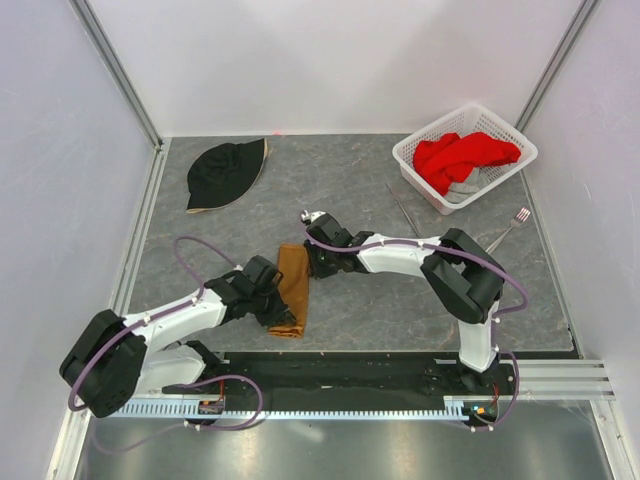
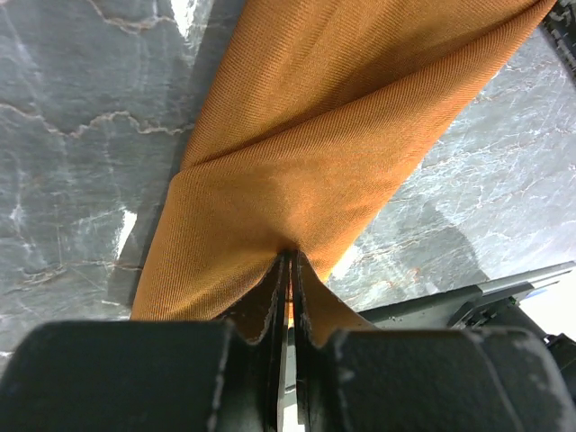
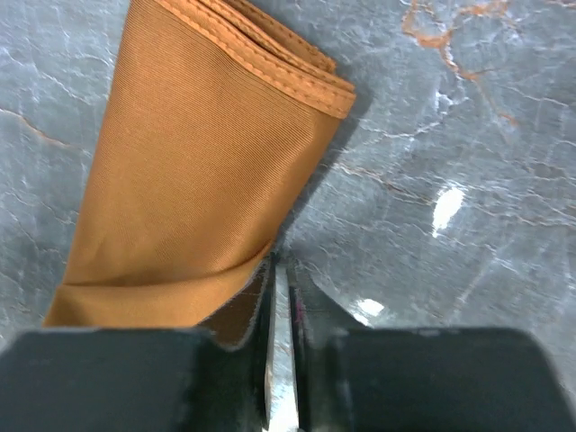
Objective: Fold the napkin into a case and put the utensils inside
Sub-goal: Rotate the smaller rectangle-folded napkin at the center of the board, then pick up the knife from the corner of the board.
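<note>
The orange-brown napkin (image 1: 293,285) lies near the table's front edge, left of centre, folded into a narrow oblong strip like a case. My left gripper (image 1: 278,308) is shut on its near end, and the left wrist view shows the cloth (image 2: 315,153) pinched between the fingertips of this gripper (image 2: 290,256). My right gripper (image 1: 312,262) sits at the strip's far right side. In the right wrist view its jaws (image 3: 280,263) are closed to a slit on the edge of the napkin (image 3: 198,171), which lies beneath one finger. The fork (image 1: 510,228) and the thin knife (image 1: 404,210) lie apart at the right.
A white basket (image 1: 415,160) holding a red cloth (image 1: 460,158) stands at the back right. A black hat (image 1: 226,172) lies at the back left. White walls enclose the grey marbled table on three sides.
</note>
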`<state>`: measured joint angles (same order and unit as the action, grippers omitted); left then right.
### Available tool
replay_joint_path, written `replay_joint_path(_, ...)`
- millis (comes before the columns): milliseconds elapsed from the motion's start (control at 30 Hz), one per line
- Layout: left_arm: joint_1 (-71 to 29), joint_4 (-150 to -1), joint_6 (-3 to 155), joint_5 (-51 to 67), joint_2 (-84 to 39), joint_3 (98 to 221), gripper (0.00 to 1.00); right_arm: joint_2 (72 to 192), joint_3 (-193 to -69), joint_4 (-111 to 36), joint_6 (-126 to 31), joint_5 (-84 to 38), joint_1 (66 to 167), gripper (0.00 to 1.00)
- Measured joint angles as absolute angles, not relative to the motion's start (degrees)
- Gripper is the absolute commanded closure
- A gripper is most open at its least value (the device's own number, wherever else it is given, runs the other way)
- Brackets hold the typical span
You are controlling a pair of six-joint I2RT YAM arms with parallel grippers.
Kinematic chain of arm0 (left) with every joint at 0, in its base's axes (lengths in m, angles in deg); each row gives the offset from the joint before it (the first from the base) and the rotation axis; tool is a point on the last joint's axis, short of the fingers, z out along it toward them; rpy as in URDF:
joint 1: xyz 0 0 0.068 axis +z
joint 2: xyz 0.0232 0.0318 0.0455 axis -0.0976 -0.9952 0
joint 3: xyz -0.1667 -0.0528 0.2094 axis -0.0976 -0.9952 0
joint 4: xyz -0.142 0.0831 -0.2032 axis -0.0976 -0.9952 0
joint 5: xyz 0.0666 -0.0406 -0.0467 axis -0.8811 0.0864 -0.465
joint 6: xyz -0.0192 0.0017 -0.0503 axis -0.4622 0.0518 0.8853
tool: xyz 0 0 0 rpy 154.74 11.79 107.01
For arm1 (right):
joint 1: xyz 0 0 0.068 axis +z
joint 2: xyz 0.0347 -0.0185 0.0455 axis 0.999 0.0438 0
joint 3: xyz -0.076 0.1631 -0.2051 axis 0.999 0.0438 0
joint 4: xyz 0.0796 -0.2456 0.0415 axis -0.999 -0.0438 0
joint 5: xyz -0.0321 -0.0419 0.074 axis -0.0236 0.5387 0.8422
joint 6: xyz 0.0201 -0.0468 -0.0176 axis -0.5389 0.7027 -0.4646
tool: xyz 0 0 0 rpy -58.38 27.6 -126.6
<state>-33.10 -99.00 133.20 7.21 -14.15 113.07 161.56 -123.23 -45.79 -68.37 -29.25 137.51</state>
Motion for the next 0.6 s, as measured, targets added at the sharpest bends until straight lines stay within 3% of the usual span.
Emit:
replay_joint_path(133, -33.16, -101.30, 133.37, 7.03, -13.21, 114.27, 0.85, 161.34, -123.75, -47.43, -67.48, -29.18, 136.59, 0.55)
replay_joint_path(167, -33.16, -102.06, 133.31, 7.05, -12.77, 115.08, 0.78, 160.92, -123.78, -48.06, -67.09, -29.56, 136.16, 0.44)
replay_joint_path(267, -33.16, -103.05, 132.02, 7.05, -10.81, 118.21, 0.64, 159.63, -123.84, -51.23, -65.34, -31.61, 133.31, 0.31)
replay_joint_path(467, -33.16, -103.00, 124.78, 7.84, -9.10, 127.41, 0.60, 160.29, -131.91, -59.84, -58.74, -37.38, 120.79, 0.15)
replay_joint_path(600, -33.16, -102.48, 118.77, 10.62, -10.59, 132.28, 0.58, 163.57, -140.02, -62.03, -53.51, -39.76, 112.27, 0.11)
